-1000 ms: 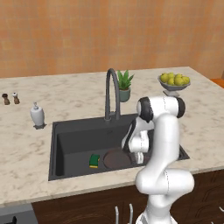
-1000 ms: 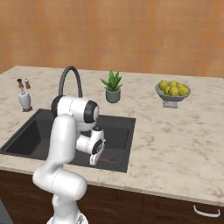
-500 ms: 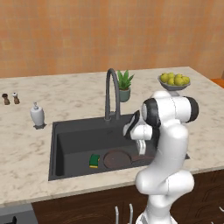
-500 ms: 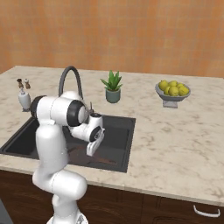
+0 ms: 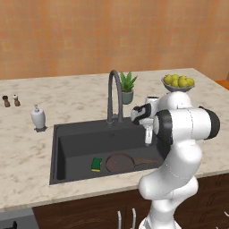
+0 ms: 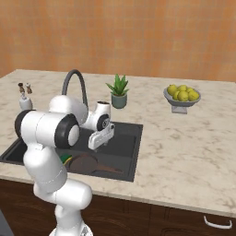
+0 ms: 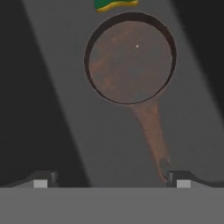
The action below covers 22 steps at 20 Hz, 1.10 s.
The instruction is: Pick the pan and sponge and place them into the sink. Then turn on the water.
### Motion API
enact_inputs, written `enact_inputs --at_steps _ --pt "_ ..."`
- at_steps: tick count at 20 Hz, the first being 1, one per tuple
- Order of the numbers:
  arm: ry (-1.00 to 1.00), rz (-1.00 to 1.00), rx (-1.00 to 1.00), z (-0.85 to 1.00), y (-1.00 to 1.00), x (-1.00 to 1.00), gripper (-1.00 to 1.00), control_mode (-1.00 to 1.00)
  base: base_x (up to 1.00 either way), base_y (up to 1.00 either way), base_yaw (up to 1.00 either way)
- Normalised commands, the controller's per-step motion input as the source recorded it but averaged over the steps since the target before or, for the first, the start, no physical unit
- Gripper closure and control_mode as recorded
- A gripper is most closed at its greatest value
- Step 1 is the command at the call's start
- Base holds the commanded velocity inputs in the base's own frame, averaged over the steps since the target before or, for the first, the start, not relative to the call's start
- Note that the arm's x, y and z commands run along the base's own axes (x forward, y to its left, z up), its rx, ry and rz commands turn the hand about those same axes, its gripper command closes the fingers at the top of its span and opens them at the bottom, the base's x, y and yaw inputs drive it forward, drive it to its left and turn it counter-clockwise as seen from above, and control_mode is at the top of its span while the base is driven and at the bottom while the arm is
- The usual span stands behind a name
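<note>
Claw (image 7: pixel 111 178) spread above pan (image 7: pixel 130 57), sponge (image 7: pixel 112 4).

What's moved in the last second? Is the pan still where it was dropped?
The gripper has lifted up out of the sink, open and holding nothing; the arm's elbow swung higher. In the hand view the fingertips stand wide apart above the pan's handle. The pan and sponge lie in the basin as before, and no water runs from the faucet.

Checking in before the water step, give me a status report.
Gripper open, empty, above sink. Pan and sponge in basin. Faucet dry.
</note>
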Motion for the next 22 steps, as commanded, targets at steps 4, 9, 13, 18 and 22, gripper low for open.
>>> enact_inputs --at_steps 4,9,13,18,22 --pt "0.16 -0.26 0.01 1.0 -0.13 0.0 -1.0 -1.0 0.0 0.0 0.0" --pt "0.06 -0.23 0.0 0.54 0.0 -0.06 -1.0 -1.0 0.0 0.0 0.0" --pt "0.0 0.0 0.0 0.0 0.05 0.0 -1.0 -1.0 0.0 0.0 0.0" --pt "-0.17 -0.43 -0.01 0.0 0.33 0.45 -1.0 -1.0 0.0 0.0 0.0" --pt "-0.23 -0.64 0.0 0.0 0.28 0.7 -1.0 -1.0 0.0 0.0 0.0"
